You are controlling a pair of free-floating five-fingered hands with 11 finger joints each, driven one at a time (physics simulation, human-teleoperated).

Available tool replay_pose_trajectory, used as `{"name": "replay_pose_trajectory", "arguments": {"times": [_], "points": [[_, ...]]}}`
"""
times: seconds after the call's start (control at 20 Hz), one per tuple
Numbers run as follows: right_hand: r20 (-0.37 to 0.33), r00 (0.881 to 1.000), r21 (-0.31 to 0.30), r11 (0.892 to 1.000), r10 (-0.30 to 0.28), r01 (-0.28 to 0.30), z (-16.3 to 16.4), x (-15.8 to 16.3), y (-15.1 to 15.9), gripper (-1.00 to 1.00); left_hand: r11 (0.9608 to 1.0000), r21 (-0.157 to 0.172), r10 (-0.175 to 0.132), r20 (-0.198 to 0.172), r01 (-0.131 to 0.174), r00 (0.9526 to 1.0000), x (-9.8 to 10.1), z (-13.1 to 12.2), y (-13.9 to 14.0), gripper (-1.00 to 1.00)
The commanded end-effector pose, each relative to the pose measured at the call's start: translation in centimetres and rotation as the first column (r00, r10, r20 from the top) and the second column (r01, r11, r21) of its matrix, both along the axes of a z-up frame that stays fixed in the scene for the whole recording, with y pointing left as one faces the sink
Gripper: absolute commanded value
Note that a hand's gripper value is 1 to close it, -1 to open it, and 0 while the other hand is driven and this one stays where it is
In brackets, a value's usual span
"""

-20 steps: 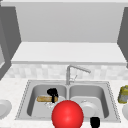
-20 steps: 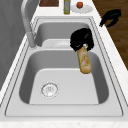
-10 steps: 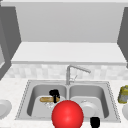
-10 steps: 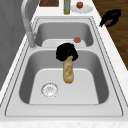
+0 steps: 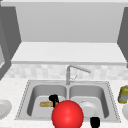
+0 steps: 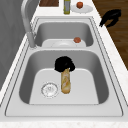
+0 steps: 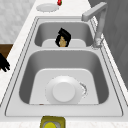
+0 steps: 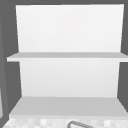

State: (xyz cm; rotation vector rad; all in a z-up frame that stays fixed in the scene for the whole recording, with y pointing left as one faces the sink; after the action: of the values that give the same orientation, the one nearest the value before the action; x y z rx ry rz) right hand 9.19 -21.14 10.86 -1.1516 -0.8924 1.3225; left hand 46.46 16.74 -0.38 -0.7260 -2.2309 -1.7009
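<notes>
Your left hand (image 5: 53,99) is down in the left basin (image 5: 37,90), fingers curled round one end of the baguette (image 5: 45,104). In the left side view the hand (image 6: 64,65) sits on the end of the loaf (image 6: 66,83) that points toward the divider between the basins, and the grip looks closed on it, though the fingertips are hidden under the hand. From the right side you see the same hand (image 7: 63,37) with the loaf's cut end (image 7: 62,43) showing just beneath it.

The relation to watch: the baguette runs left to right along the basin floor, its long axis parallel to the sink's front edge. The free end points away from your hand, toward the basin's outer wall, and lies just beside the drain (image 6: 49,89). The loaf appears to rest on or hang very near the floor; you cannot tell which.

Your right hand (image 5: 94,122) hangs idle in the air at the front of the counter, well apart from the loaf; from the left side it (image 6: 110,17) shows with fingers loosely bent and nothing in them. The left hand is by far the nearer.

Around this: a plate (image 7: 64,92) in the right basin, the faucet (image 5: 74,72) behind the divider, a red ball (image 5: 67,114) in front, a yellow jar (image 5: 123,94) on the right counter.
</notes>
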Motion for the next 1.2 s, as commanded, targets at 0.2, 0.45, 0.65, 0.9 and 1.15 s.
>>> {"name": "replay_pose_trajectory", "arguments": {"times": [0.2,0.45,0.65,0.9,1.15], "points": [[0.0,1.0,0.0,1.0,0.0,0.0,0.0,0.0,0.0,0.0,0.9998,-0.006,0.017,0.002,-0.017,0.9999,0.0,-6.6,-0.5,1.0],[0.0,1.0,0.0,1.0,0.0,0.0,0.0,0.0,0.0,0.0,0.9987,-0.014,0.049,0.019,-0.049,0.9986,0.2,-11.1,-1.3,1.0],[0.0,1.0,0.0,1.0,0.0,0.0,0.0,0.0,0.0,0.0,0.999,-0.003,0.044,0.016,-0.044,0.9989,0.6,-12.6,-1.5,1.0],[0.0,1.0,0.0,1.0,0.0,0.0,0.0,0.0,0.0,0.0,1.0,0.005,0.007,-0.005,-0.007,1.0,1.8,-12.6,-0.8,1.0],[0.0,1.0,0.0,1.0,0.0,0.0,0.0,0.0,0.0,0.0,0.9991,0.034,-0.025,-0.031,0.026,0.9992,1.3,-8.0,-0.4,-1.0]]}}
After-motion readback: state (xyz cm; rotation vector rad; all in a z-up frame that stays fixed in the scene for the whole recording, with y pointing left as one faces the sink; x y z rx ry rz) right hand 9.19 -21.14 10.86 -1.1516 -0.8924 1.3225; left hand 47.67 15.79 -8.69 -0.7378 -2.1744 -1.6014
